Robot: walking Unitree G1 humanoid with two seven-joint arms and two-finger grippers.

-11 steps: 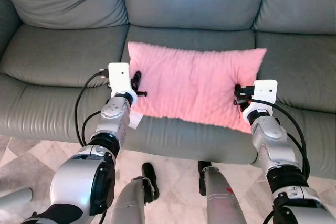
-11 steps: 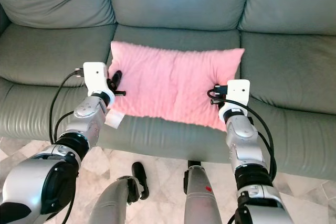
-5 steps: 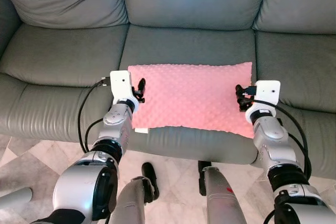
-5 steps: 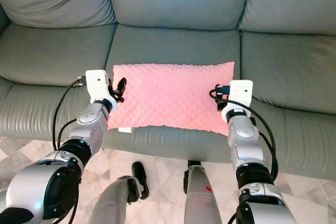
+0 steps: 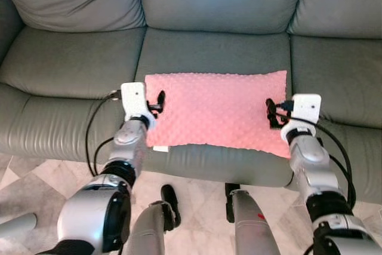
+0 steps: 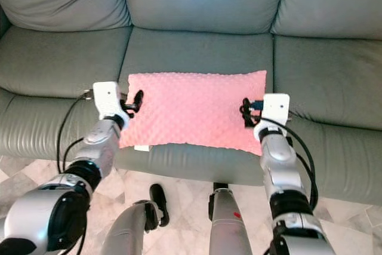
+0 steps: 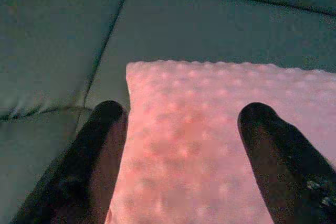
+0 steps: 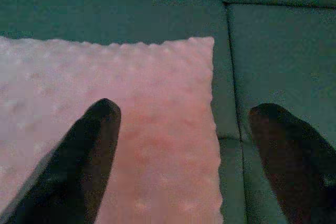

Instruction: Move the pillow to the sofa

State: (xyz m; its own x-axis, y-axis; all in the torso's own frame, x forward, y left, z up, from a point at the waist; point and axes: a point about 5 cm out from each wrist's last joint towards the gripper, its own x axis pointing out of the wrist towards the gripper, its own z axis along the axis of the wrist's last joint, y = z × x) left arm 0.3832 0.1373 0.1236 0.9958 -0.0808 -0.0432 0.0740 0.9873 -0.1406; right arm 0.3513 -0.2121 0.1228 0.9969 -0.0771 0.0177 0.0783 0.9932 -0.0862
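Now pillow (image 5: 216, 107) flat on sofa (image 5: 71, 64); both jaws spread.

Probably a home living room, grey-green leather sofa (image 5: 215, 4), pink pillow (image 5: 218, 108), marble-patterned tile floor (image 5: 27, 177)

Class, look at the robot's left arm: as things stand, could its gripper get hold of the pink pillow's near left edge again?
Probably yes. The left gripper is open right over the left edge of the pillow, which lies flat on the sofa, and nothing stands between them.
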